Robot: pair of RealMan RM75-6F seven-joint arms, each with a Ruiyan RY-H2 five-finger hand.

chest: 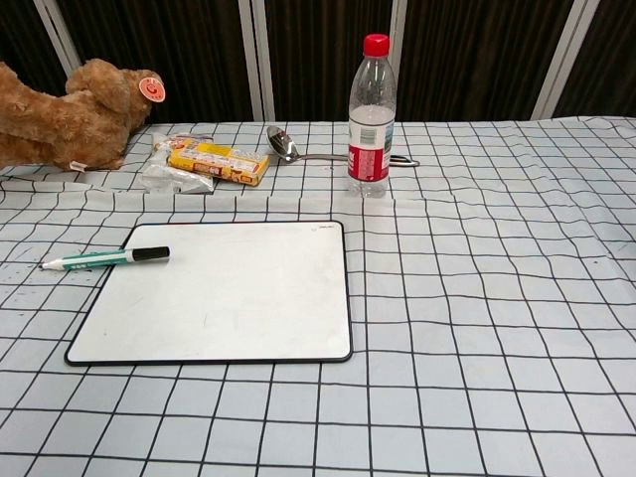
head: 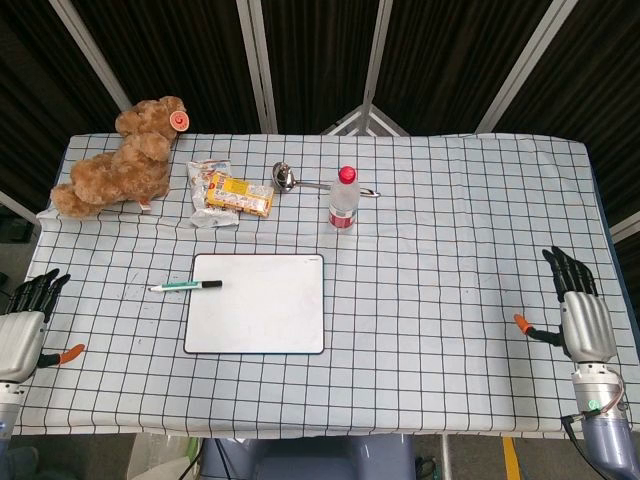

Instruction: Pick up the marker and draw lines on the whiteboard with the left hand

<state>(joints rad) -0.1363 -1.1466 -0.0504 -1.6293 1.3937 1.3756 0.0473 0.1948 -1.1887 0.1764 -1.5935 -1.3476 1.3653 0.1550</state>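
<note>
The green marker with a black cap (head: pixel 186 286) lies crosswise at about two o'clock from the nearer, empty, spread left robot hand (head: pixel 25 330).

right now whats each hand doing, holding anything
Left hand: open, holding nothing, held up over the table's left edge.
Right hand: open, holding nothing, held up over the table near its right edge.

Along the far side of the checked cloth (head: pixel 450 250) sit a teddy bear (head: pixel 120 160), snack packet (head: pixel 236 194), ladle (head: pixel 290 178) and water bottle (head: pixel 343 198).
</note>
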